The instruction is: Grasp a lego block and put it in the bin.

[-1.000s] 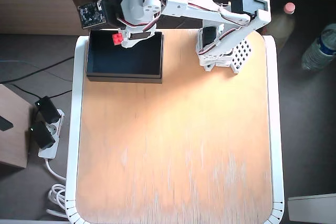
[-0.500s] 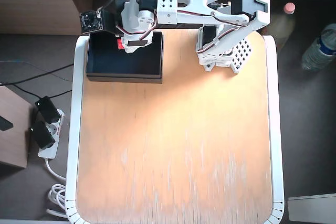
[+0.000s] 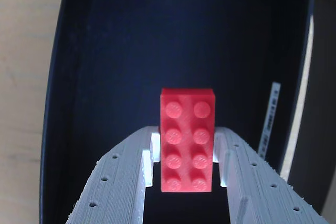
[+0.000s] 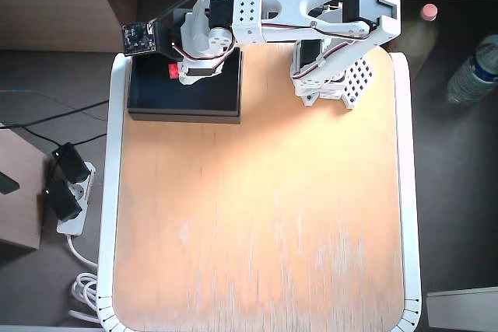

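The red lego block (image 3: 187, 139) is clamped between the two white fingers of my gripper (image 3: 187, 148), studs facing the wrist camera. It hangs over the dark inside of the black bin (image 3: 58, 103), whose white label strip (image 3: 270, 116) shows on the right wall. In the overhead view the gripper (image 4: 176, 72) reaches left over the bin (image 4: 187, 117) at the table's far left corner, and the lego block (image 4: 173, 71) shows as a small red spot at its tip. I cannot tell how high the block is above the bin floor.
The wooden table (image 4: 257, 215) with a white rim carries the arm's base (image 4: 334, 79) at the far right. Off the table lie a power strip with plugs (image 4: 66, 196) at the left and bottles (image 4: 475, 68) at the right.
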Tool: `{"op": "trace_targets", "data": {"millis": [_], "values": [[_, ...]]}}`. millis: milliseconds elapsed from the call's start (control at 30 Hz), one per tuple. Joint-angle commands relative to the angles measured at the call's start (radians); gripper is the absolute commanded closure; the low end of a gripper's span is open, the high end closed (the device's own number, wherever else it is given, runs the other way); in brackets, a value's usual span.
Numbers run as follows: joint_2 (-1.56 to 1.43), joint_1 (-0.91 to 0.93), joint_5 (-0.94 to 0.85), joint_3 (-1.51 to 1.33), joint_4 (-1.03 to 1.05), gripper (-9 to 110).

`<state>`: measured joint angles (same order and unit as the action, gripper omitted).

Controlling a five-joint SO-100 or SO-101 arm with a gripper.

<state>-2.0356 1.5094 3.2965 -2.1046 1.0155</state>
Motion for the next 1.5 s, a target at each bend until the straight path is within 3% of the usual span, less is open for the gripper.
{"op": "trace_targets", "data": {"millis": [0,367,767,1000,1467], "values": [[-0.061,0.018,-0.002,0.009,-0.031,101],[-0.077,0.020,-0.009,0.011,-0.067,84],[-0.281,-0.074,-0.115,0.012,-0.089,81],[-0.456,-0.233,-0.189,0.011,-0.089,82],[-0.670,-0.612,-0.212,0.009,-0.078,101]]}}
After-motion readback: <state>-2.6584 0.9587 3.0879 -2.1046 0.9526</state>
